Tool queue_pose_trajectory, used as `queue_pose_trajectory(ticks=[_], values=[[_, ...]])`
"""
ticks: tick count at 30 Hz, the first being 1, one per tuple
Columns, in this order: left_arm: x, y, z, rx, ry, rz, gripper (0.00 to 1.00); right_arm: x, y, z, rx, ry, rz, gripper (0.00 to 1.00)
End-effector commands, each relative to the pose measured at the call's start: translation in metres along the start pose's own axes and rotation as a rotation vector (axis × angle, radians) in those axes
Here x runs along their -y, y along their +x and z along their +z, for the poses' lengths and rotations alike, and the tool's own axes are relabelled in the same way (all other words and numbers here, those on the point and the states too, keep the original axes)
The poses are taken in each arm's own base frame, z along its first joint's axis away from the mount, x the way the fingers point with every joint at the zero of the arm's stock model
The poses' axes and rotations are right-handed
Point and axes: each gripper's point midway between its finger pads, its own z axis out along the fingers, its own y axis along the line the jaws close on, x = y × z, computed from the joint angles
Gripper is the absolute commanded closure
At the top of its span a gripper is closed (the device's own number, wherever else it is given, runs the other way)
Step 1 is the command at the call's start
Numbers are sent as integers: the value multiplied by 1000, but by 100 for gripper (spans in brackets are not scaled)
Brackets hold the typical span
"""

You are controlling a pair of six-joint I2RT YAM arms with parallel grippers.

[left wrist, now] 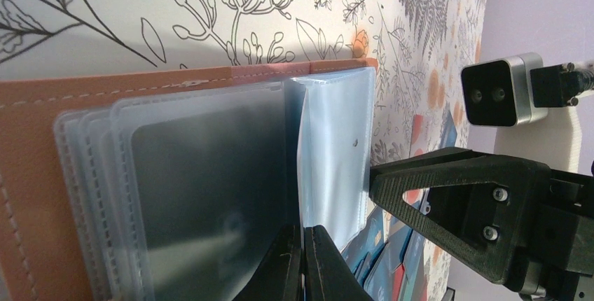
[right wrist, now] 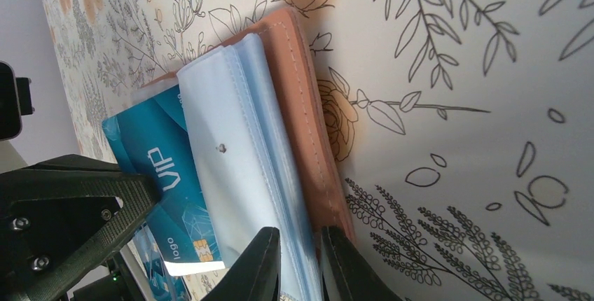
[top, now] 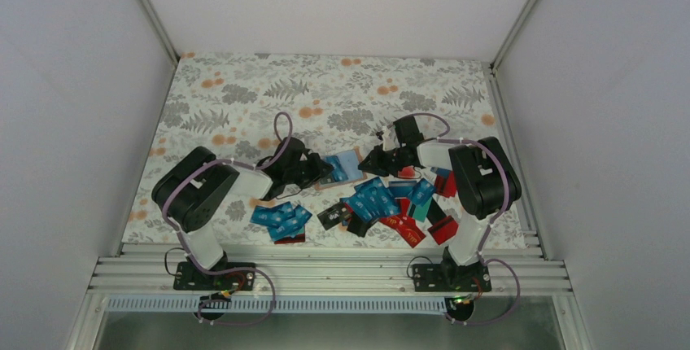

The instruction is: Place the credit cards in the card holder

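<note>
Pinched shut, the left gripper (left wrist: 302, 266) holds one clear leaf of the open card holder (left wrist: 28, 196) mid-table; the right gripper (right wrist: 300, 266) is part open at its sleeve stack. One teal VIP card (right wrist: 164, 175) sits among the sleeves; credit cards (top: 378, 199) lie loose nearby.

Card holder (top: 332, 181) mid-worktop (top: 325, 89), flanked by both arms.

The card holder lay on the worktop with the left gripper (top: 324, 172) at its left edge and the right gripper (top: 368, 163) at its right, the left's fingers (left wrist: 280, 269) pinching a sleeve, the right's part open at the sleeves (right wrist: 231, 140). A card marked VIP (right wrist: 164, 175) lay beside those sleeves. Nearer the arm bases, the credit cards (top: 382, 199) lay overlapping in front of the right arm, a smaller heap (top: 281, 220) sat before the left arm, and a single card (top: 334, 216) lay between them.
</note>
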Motion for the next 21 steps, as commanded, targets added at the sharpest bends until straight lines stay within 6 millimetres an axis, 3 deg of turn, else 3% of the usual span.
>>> queue_pose_trajectory(ticks=[1, 6, 15, 21], values=[[-4, 12, 3, -52, -5, -27, 98, 14, 14, 7, -38, 32, 22, 83], [-7, 18, -2, -69, -13, -74, 98, 16, 15, 8, -40, 35, 29, 83], [0, 0, -12, 16, -81, -58, 98, 29, 21, 11, -55, 85, 61, 86], [-9, 9, -7, -18, -111, -117, 98, 30, 22, 12, -64, 80, 62, 87]])
